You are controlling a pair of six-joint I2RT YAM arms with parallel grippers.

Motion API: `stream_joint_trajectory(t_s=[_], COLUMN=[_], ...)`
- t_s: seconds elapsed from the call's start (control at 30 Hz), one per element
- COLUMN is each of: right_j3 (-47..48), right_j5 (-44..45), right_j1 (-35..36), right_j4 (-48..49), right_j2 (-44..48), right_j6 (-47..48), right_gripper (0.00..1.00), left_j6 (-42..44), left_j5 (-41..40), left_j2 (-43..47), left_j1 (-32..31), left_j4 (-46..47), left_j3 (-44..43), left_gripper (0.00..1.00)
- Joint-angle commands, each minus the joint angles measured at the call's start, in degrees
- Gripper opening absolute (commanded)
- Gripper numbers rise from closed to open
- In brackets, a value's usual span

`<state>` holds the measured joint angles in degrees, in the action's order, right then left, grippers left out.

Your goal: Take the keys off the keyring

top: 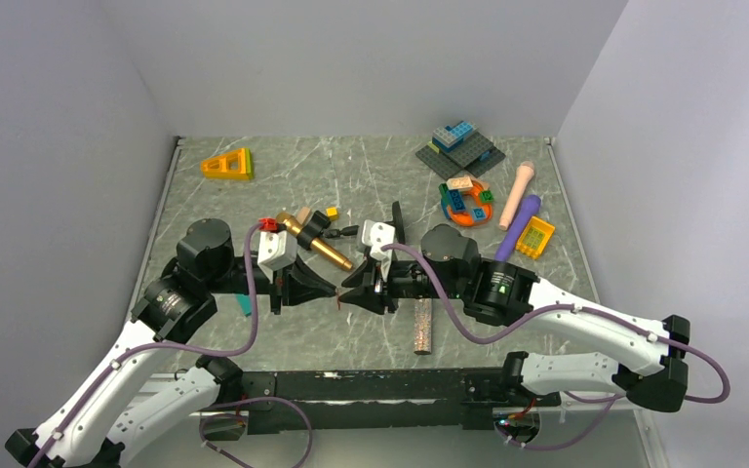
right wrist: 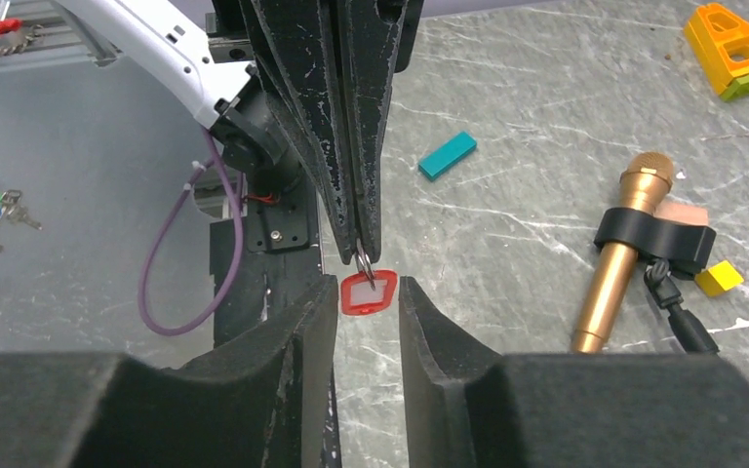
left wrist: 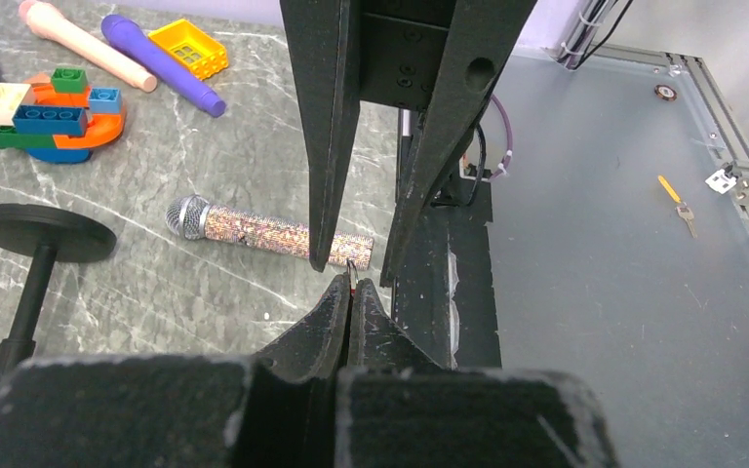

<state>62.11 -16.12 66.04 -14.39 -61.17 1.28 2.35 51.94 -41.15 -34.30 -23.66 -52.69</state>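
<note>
Midway along the desk (top: 254,200), toward its near edge, the left fingers (right wrist: 351,175) clenched the light, stiff, likely slippery keyring (right wrist: 363,261), whose red tag (right wrist: 351,298) hung between the released right fingers (right wrist: 302,336), judged the soundest purchase.

The desk (top: 351,166) looks like grey-green marbled stone, smooth and matt. The left claw (right wrist: 361,249) is matt black plastic, scuffed with pale scratches. The keyring (right wrist: 363,260) is bright bare metal, and its red tag (right wrist: 368,294) is glossy plastic. The gold microphone (right wrist: 605,292) has a shiny metallic finish. The glitter microphone (left wrist: 254,232) has a rough, sparkling coat. The toy bricks (left wrist: 44,112) are smooth glossy plastic.
</note>
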Motion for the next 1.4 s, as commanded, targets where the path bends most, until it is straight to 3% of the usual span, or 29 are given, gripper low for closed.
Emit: stream_joint_trajectory(t_s=[0.0, 0.23, 0.4, 0.67, 1.1, 1.37], right_j3=[1.4, 1.5, 1.8, 1.5, 0.7, 0.1], right_j5=[-1.7, -2.6, -2.6, -2.5, -2.5, -2.4], right_j1=[-0.1, -0.1, -0.1, -0.2, -0.1, -0.1], right_j4=[3.6, 4.6, 4.7, 5.2, 6.7, 7.3], right_j2=[-0.5, -1.1, -1.2, -0.5, 0.9, 0.6], right_j6=[-0.4, -0.8, -0.9, -1.2, -1.2, -1.2], right_gripper=[0.31, 0.25, 0.16, 0.12, 0.16, 0.12], left_j6=[0.0, 0.0, 0.2, 0.5, 0.7, 0.8], left_j5=[2.3, 2.4, 2.4, 2.2, 1.8, 1.8], left_j2=[0.0, 0.1, 0.1, -0.1, -0.3, -0.5], left_j1=[0.5, 0.5, 0.5, 0.5, 0.5, 0.5], left_j4=[2.7, 2.6, 2.4, 2.0, 1.7, 1.6], left_j3=[0.0, 0.2, 0.2, 0.0, 0.0, 0.1], left_gripper=[0.0, 0.0, 0.0, 0.0, 0.0, 0.0])
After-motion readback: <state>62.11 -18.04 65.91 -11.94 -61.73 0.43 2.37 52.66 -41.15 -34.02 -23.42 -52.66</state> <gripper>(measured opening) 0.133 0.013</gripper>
